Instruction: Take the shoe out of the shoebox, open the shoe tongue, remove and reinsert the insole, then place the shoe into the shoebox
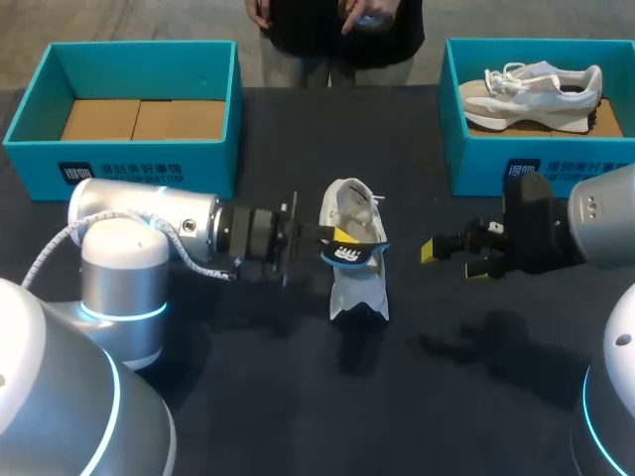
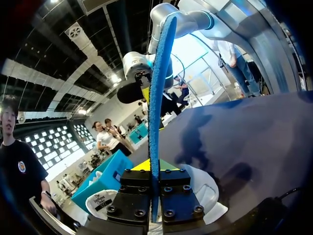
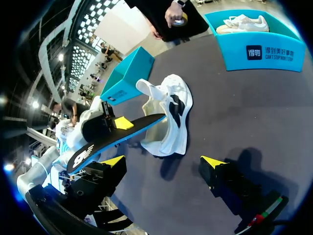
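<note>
1. Head view: my left gripper (image 1: 335, 241) is pinched on the insole (image 1: 355, 254) and holds it just over the shoe (image 1: 357, 293). The shoe lies on the table right under and ahead of those fingers. My right gripper (image 1: 454, 258) is spread wide with nothing in it, near the shoe on the far side from my left gripper and not touching it. An empty shoebox (image 1: 213, 159) stands beyond my left arm. A second box (image 1: 476, 164), with another shoe (image 1: 531, 87) in it, stands beyond my right gripper.

2. Left wrist view: the insole shows edge-on, a thin blue strip clamped between my two fingers and running straight out ahead of them. The white shoe sits below the gripper. My right gripper shows beside the middle of the insole.

3. Right wrist view: my own fingers stand far apart with bare table between them. Ahead of them my left gripper holds the insole by one side, and one end reaches toward the shoe, whose mouth looks pulled open.

4. My judgement: the shoe is out of its box, the tongue is open and the insole has been removed. What remains is to slide the insole back in and then set the shoe into the shoebox.
</note>
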Tool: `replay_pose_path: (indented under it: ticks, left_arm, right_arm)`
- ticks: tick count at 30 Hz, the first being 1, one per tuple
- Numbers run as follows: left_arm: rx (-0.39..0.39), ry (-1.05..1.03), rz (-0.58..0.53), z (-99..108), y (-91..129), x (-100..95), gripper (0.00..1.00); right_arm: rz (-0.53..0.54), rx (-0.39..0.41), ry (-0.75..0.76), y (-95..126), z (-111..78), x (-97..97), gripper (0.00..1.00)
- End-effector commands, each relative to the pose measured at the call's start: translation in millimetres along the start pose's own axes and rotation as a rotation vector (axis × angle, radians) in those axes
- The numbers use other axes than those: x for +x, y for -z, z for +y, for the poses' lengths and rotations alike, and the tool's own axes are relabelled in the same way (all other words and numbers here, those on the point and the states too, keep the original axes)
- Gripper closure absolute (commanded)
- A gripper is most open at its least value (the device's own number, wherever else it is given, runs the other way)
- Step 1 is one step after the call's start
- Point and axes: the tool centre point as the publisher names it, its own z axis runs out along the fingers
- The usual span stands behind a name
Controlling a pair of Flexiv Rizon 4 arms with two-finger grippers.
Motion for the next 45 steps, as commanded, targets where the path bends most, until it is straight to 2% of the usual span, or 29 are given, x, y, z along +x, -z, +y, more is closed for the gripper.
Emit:
replay_pose_path:
  ticks: [1,15,31,45]
  left_arm:
    - [-0.013,0.004,0.000,2,3,3.9,1.00]
    - [-0.044,-0.023,0.003,25,-4,3.4,1.00]
    - [-0.081,-0.031,0.003,48,0,3.6,1.00]
    - [-0.108,-0.020,0.002,56,0,2.0,1.00]
  right_arm:
    - [-0.001,-0.002,0.000,0,-1.7,0.5,0.00]
    - [-0.001,-0.002,0.000,0,-1.7,0.5,0.00]
    - [-0.001,-0.002,0.000,0,-1.7,0.5,0.00]
    - [-0.001,-0.002,0.000,0,-1.7,0.5,0.00]
